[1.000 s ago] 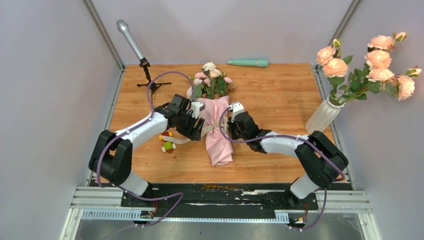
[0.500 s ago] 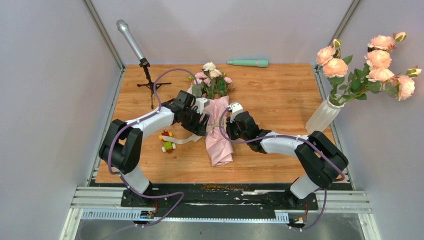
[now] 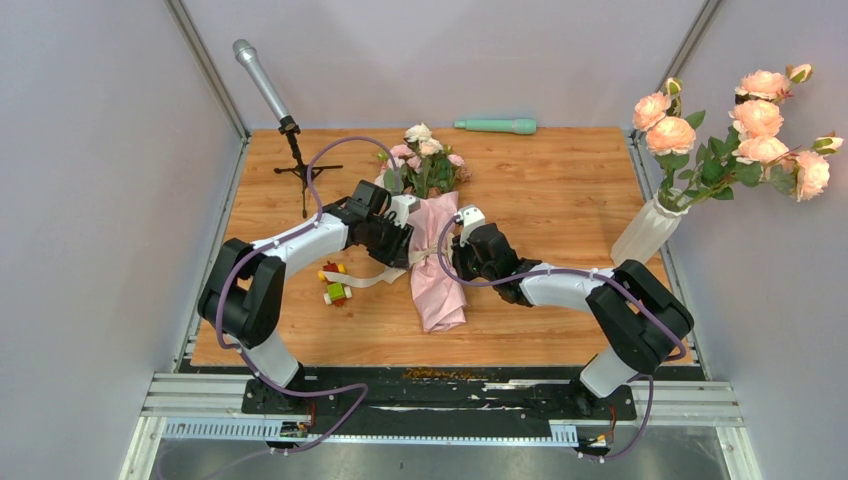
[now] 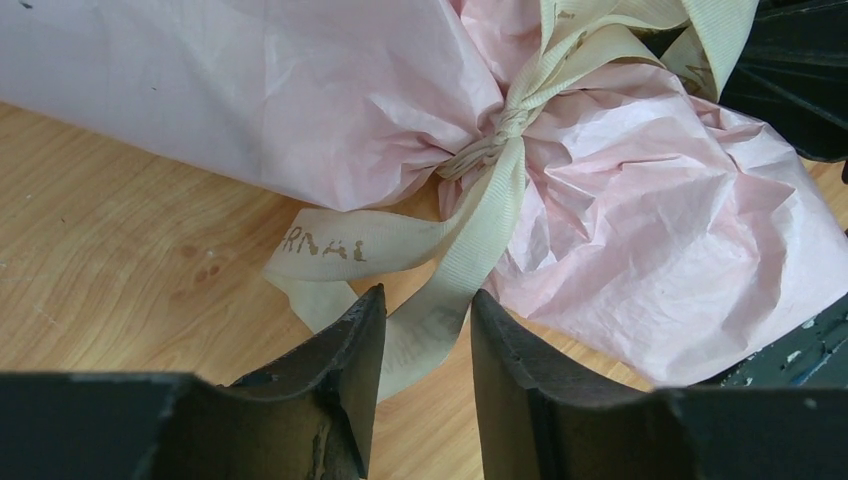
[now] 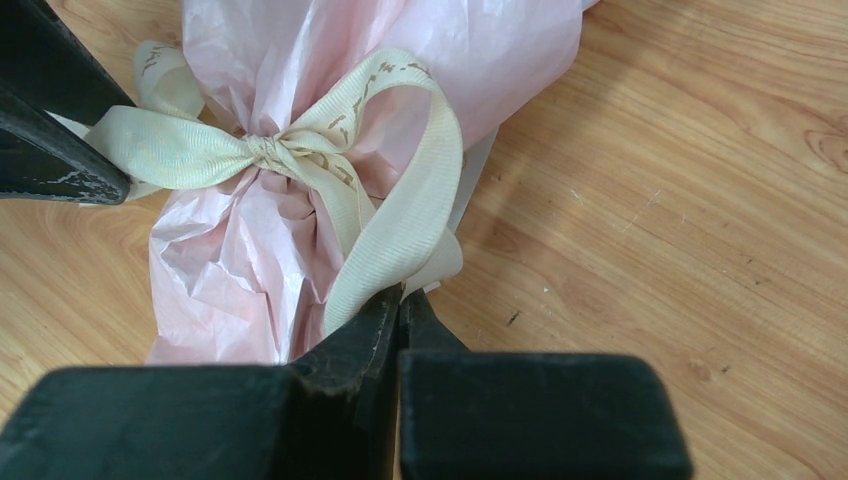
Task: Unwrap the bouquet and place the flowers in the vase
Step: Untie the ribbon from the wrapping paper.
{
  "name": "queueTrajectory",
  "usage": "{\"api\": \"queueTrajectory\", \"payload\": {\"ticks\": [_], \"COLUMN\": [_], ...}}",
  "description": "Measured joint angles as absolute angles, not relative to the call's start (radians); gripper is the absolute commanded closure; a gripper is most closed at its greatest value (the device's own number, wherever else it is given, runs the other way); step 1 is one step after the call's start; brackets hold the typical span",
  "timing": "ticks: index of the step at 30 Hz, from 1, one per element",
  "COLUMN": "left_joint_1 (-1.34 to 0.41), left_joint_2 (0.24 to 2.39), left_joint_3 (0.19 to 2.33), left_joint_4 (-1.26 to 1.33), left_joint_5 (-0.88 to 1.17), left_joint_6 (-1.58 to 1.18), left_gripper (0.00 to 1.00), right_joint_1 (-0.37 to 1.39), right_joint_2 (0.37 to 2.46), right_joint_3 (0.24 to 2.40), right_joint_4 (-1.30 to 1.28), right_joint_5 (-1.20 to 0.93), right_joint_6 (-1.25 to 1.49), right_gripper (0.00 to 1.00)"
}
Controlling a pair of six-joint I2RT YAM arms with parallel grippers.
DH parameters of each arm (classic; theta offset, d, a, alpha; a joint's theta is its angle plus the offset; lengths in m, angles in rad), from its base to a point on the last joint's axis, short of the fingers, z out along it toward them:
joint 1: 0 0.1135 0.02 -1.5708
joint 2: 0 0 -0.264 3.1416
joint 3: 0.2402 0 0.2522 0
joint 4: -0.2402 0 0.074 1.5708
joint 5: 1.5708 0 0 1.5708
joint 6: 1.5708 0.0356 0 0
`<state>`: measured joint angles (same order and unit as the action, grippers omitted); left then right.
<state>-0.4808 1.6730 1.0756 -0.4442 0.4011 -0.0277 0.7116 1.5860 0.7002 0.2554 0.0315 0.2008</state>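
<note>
The bouquet (image 3: pixel 437 270) lies flat near the middle of the table (image 3: pixel 560 190), its flowers (image 3: pixel 425 158) pointing toward the far edge and the pink paper tail toward the arms. It is not yet unwrapped: the cream ribbon (image 4: pixel 497 190) is knotted tight round the paper's waist.

The step in hand, as I judge it, is undoing that bow. To do it well, each arm should hold a loose tail rather than a loop, close fully on the flat of it, and then draw outward and low along the table so the knot slips instead of the whole bundle dragging. The pulls should oppose each other, or the paper will slide and crush the blooms.

The left pincer (image 4: pixel 427 300) sits just beside the bouquet's left flank, jaws partly apart, with one ribbon tail running down between them. Whether the pads already touch it is hard to tell from the wrist view, but it looks unpinched. The right pincer (image 5: pixel 400 298) is at the right flank, jaws closed together on the end of a ribbon loop.

The vase (image 3: pixel 645 235) stands well apart at the table's right edge — already holding peach roses (image 3: pixel 760 120).
</note>
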Motion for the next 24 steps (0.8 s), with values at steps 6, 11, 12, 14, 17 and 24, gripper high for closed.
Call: {"api": "queueTrajectory", "payload": {"ticks": [6,11,12,14,17,24], "left_joint_1": [-0.481,-0.481,-0.481,-0.481,-0.481,-0.481], "left_joint_2": [1.672,1.660,1.657,1.650,1.635,1.612], "left_joint_3": [1.076,1.076,1.076,1.076,1.076,1.076], "left_joint_4": [-0.445,-0.444,-0.444,-0.444,-0.444,-0.444], "left_joint_5": [0.407,0.407,0.407,0.406,0.406,0.406], "left_joint_6": [-0.028,-0.027,-0.027,-0.027,-0.028,-0.030], "left_gripper": [0.73,0.75,0.75,0.78,0.88,1.00], "right_joint_1": [0.712,0.712,0.712,0.712,0.712,0.710], "right_joint_2": [1.586,1.586,1.586,1.586,1.586,1.587], "right_joint_3": [0.700,0.700,0.700,0.700,0.700,0.700], "right_joint_4": [0.256,0.255,0.255,0.255,0.255,0.251], "right_joint_5": [0.032,0.035,0.036,0.040,0.046,0.088], "right_joint_6": [0.201,0.200,0.200,0.200,0.200,0.197], "right_gripper": [1.00,1.00,1.00,1.00,1.00,1.00]}}
